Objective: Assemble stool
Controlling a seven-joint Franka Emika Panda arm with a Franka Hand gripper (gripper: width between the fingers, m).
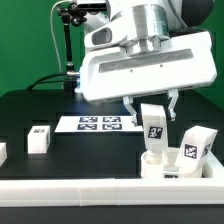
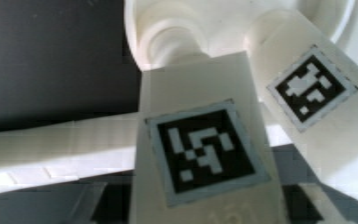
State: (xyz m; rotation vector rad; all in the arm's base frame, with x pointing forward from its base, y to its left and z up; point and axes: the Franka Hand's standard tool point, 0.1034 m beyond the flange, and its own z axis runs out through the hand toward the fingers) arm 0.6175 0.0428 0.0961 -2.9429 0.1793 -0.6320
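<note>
Stool (image 1: pixel 170 150) parts, all white plastic, sit on a black table (image 1: pixel 30 105), most of them gathered at the exterior view's right, just behind a low white wall (image 1: pixel 90 195) along the front edge. The seat (image 1: pixel 160 170) is a low, rounded piece lying flat against that wall. One rectangular leg block stands on it, and the gripper holds another at its socket. The gripped leg block (image 1: pixel 153 128) is upright, its black-and-white square tag facing the camera. The second leg block (image 1: pixel 196 147) stands just beside it toward the exterior view's right, tilted a little and also showing a tag.

A loose leg block (image 1: pixel 40 139) rests on the table well apart, at the exterior view's left. Another white piece (image 1: pixel 2 152) is cut off by that same edge, with too little showing to name it.

The gripper (image 1: pixel 151 112) hangs from the large white robot body (image 1: pixel 150 60) with its two fingers (image 1: pixel 132 106) reaching down on either side of the upright block's top. The pads press on the block and hold it.

The marker board (image 1: pixel 100 123) lies flat on the table behind the stool parts.

The wrist view is filled by two tagged block faces, one tag (image 2: pixel 206 150) large and close and the other beside it. A rounded white socket shape (image 2: pixel 176 45) shows beyond them. The picture is blurred, and both fingertips show at its bottom edge.
</note>
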